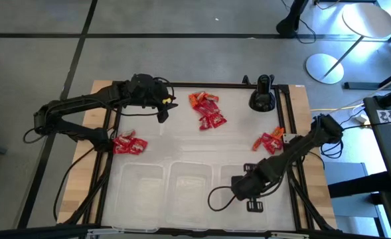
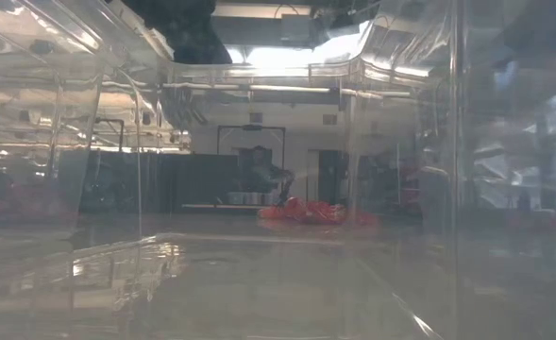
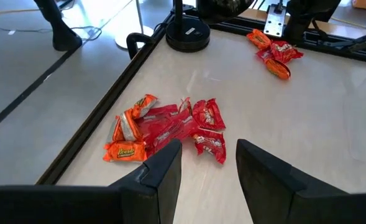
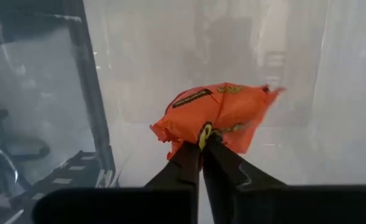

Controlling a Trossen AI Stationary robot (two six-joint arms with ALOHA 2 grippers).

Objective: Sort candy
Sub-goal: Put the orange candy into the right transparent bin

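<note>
An orange candy packet [image 4: 217, 115] is pinched by its lower edge in the right gripper [image 4: 202, 146], jaws nearly together on the wrapper, hanging over the clear plastic bins [image 1: 202, 182] at the table's six o'clock edge. Three more clusters wait on the table [image 1: 182, 143]: a mixed red-and-orange pile [image 1: 206, 109] around twelve o'clock, red packets [image 1: 129, 143] at nine, and a small red-and-orange heap [image 1: 270, 140] at three. The left gripper [image 3: 209, 163] hovers just short of the twelve o'clock pile, jaws partly apart and holding nothing.

My read: this is the drop. To do it well, centre the packet over the right-hand bin, well inside its walls, before parting the jaws, and let it fall from low down.

The bin walls are visible from above, and the right-hand compartment sits under the packet. The low view is mostly glare through plastic.
</note>
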